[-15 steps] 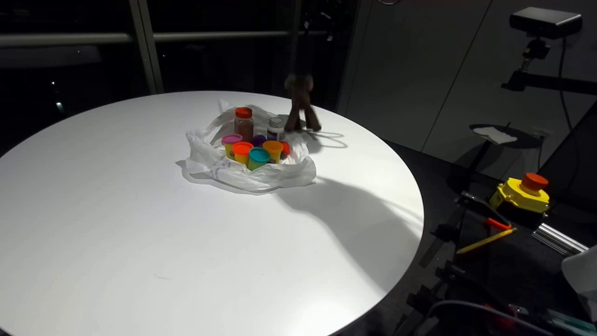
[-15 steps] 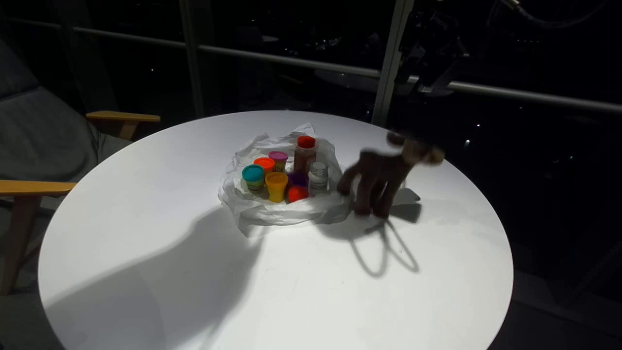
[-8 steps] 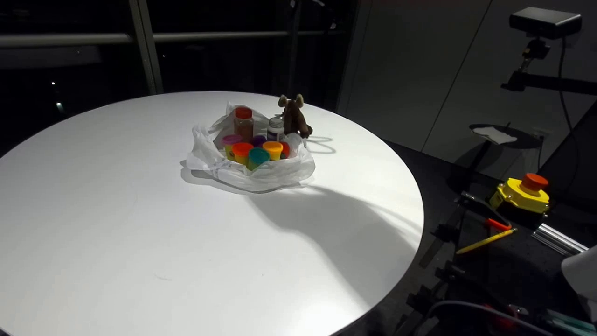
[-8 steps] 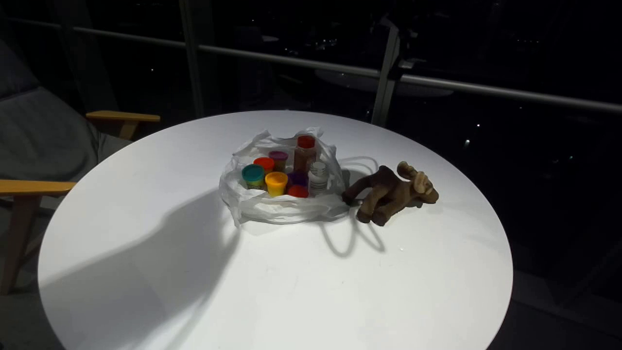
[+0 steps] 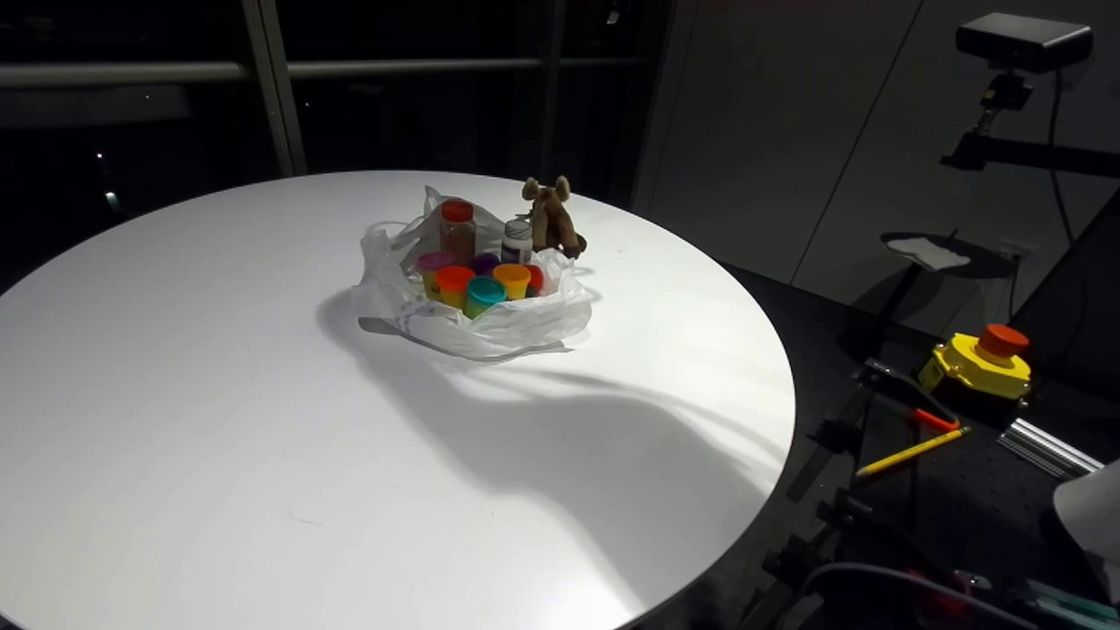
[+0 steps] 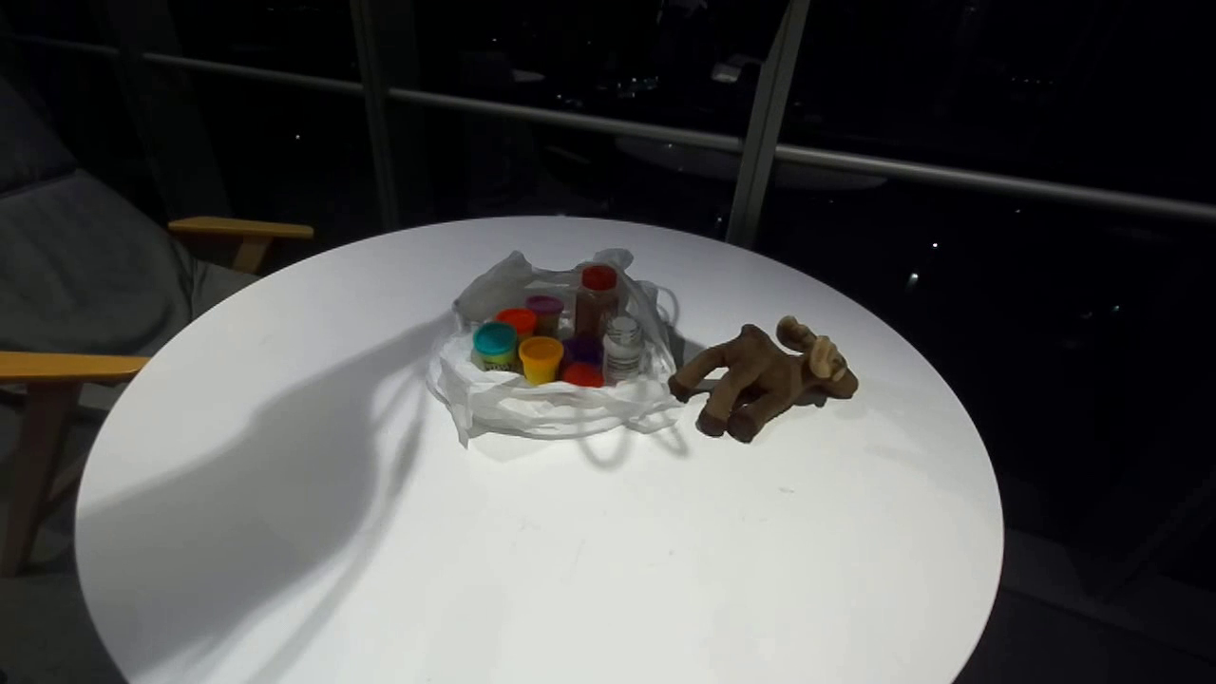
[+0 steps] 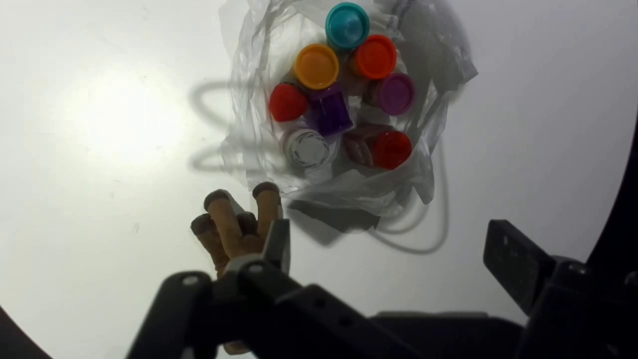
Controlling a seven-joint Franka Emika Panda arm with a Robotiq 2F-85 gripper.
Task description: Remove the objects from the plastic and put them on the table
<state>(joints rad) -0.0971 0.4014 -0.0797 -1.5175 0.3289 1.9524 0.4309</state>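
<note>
A brown plush animal (image 6: pixel 750 375) lies on its side on the white table (image 6: pixel 684 551), its feet close to the plastic (image 6: pixel 560 416). That crumpled bag is spread wide around several upright tubs: a teal one (image 7: pixel 347 26), an orange one (image 7: pixel 376 56), a yellow one (image 7: pixel 316 66) and a pink-purple one (image 7: pixel 396 93). With them are a red piece (image 7: pixel 288 102), a purple piece (image 7: pixel 331 112), a white-capped bottle (image 7: pixel 309 148) and a red-lidded jar (image 7: pixel 391 149). In the wrist view my gripper (image 7: pixel 391 244) hangs open above the table, nothing between its fingers; its left finger hides part of the plush.
Beyond the table's edge, a chair (image 6: pixel 95 237) stands at the left in an exterior view. A yellow-and-red button device (image 5: pixel 980 363), a pencil (image 5: pixel 913 452) and a mounted camera (image 5: pixel 1024 44) are off the table. My arm's shadow falls across the tabletop.
The plush, in the air one second ago, has dropped onto the table beside the bag. My gripper has let go and moved away; its shadow has shifted across the table.
</note>
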